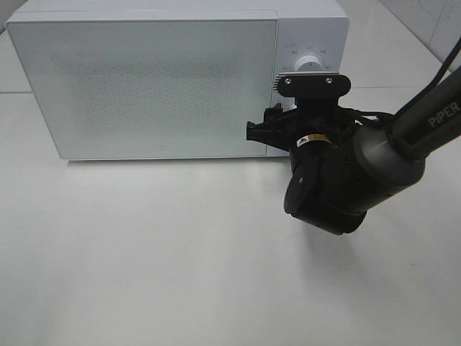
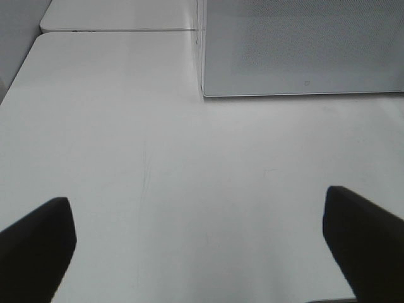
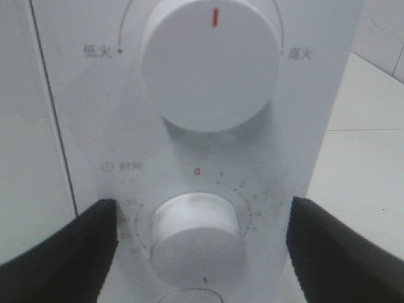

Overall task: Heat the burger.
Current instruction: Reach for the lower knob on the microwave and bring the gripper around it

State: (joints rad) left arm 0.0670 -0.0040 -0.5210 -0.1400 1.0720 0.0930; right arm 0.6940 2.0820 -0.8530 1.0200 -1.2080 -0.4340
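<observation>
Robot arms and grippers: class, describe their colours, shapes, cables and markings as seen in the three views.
The right arm is matt black with a bulky rounded wrist housing, white PiPER lettering, a small yellow label and thin black cables. A dark plate with two silver screws is mounted on it. The right gripper and left gripper have plain black, blunt-tipped fingers.

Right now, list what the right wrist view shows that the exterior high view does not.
Only the right wrist view: the lower timer knob with its numbered scale, sitting between the spread fingers of the open right hand. Only the exterior high view: the whole microwave with its door shut, and the table. Both: the upper knob and the right hand at the control panel. Neither shows the burger.
</observation>
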